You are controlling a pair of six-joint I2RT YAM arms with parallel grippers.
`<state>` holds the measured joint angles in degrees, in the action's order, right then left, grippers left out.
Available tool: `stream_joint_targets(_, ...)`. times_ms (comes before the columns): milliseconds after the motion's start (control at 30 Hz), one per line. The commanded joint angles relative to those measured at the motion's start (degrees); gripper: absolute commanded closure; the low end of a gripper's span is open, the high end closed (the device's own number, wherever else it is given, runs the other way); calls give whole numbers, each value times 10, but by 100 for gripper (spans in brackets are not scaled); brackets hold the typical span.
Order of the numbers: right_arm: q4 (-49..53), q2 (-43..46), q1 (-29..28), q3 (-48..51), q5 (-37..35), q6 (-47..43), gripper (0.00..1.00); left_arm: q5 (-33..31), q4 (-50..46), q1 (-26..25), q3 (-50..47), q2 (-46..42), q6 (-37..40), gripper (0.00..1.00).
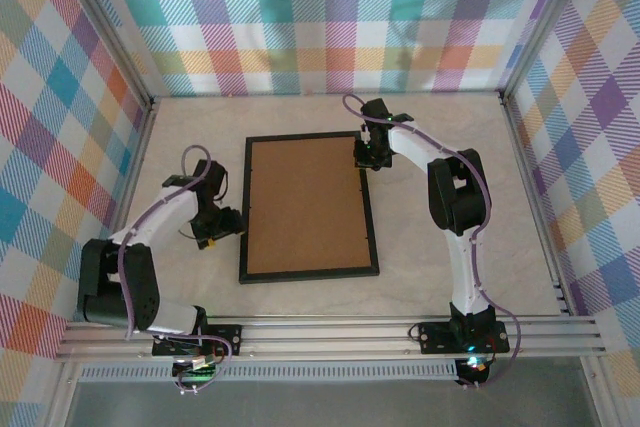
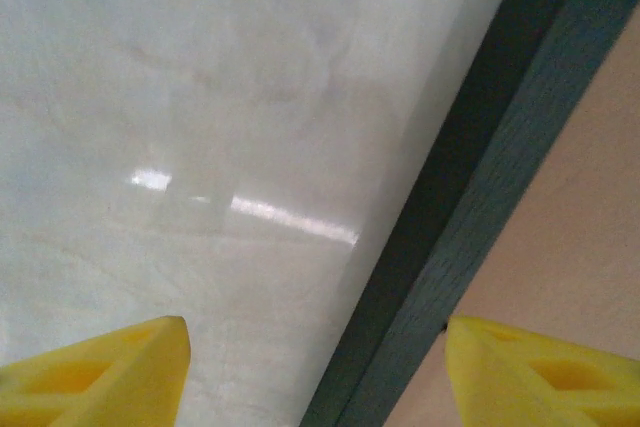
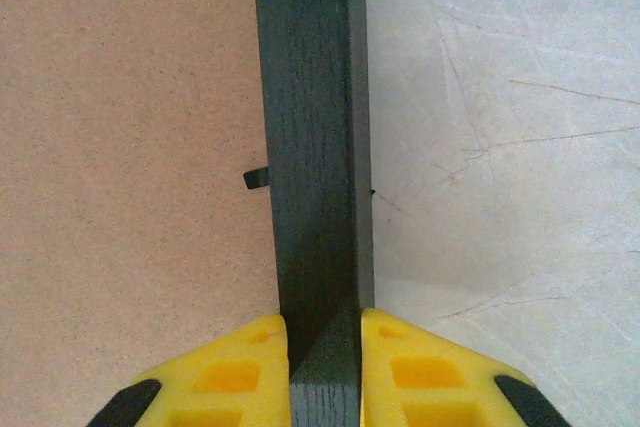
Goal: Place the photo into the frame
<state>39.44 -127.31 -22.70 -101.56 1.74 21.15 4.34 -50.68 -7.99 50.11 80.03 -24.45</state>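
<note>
Looking down from the top camera, I see the frame (image 1: 308, 207) lying flat in the middle of the surface (image 1: 450, 127), in portrait, its brown back (image 1: 300, 187) facing up inside the thin black rail. Its long sides run away from the arm bases.

My right end effector (image 1: 366, 159) is at the frame's right rail, near the far corner. In the right wrist view that end effector (image 3: 323, 322) is nearly closed, with its yellow fingers (image 3: 240, 367) pressed against either side of the dark rail (image 3: 312, 147), one over the brown back, the other over the pale surface. So it has hold of the frame by that rail. A small dark tab (image 3: 256, 178) sticks out from the rail onto the board just ahead of the fingers.

My left end effector (image 1: 230, 222) sits at the frame's left rail, about halfway along it. In the left wrist view it (image 2: 315, 318) stands wide open with nothing in it, the rail running diagonally between the two yellow fingertips (image 2: 100, 377). I cannot tell whether either tip touches down.

Plaid walls (image 1: 330, 17) close in the surface on three sides.
</note>
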Motion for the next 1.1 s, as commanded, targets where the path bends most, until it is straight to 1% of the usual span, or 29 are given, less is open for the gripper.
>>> stream_joint_targets(0, 58, 0, -2, 23, -6, -5, 80, 18, 12, 6, -35, -29, -22, 32)
stream_joint_targets(300, 58, 4, -1, 24, -8, -4, 80, 25, 31, -8, -49, -11, -27, 32)
stream_joint_targets(633, 56, 4, -2, 24, -5, 0, 81, 30, 47, -32, -43, 14, -36, 32)
stream_joint_targets(833, 54, 2, -2, 23, -1, 4, 81, 28, 47, -49, -43, 31, -42, 32)
stream_joint_targets(1067, 49, -1, -2, 20, 3, 5, 81, 18, 30, -53, -41, 28, -40, 31)
